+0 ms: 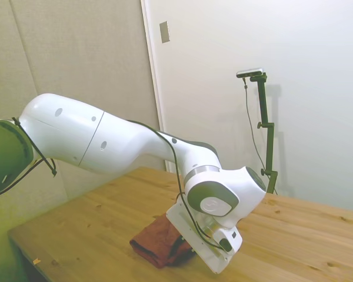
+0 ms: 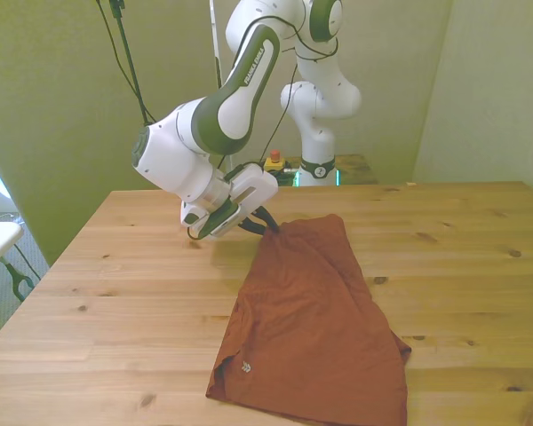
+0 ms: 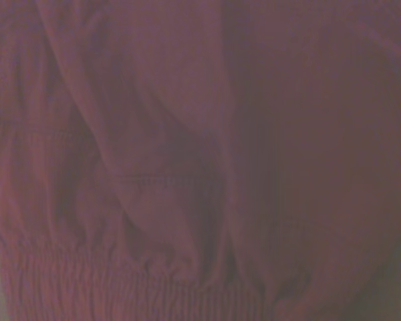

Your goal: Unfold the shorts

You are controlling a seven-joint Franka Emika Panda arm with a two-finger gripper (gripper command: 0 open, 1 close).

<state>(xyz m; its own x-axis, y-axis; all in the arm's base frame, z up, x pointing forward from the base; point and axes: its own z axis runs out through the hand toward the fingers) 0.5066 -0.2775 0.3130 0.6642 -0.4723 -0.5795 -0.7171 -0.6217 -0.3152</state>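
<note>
Claw point(image 2: 265, 223) at far corner of shorts point(image 2: 311, 319), upper middle of front view; grip state unclear. Step: grasping edge. Next: lift, pull open.

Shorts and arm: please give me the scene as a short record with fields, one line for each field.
shorts: rust-brown, lying folded on the table, crumpled at the far end
end effector: at the shorts' far corner, on the front view's left
arm: low over the table, bent down to the fabric
wrist view: filled by shorts fabric, gathered waistband visible
task state: shorts not yet unfolded
</note>
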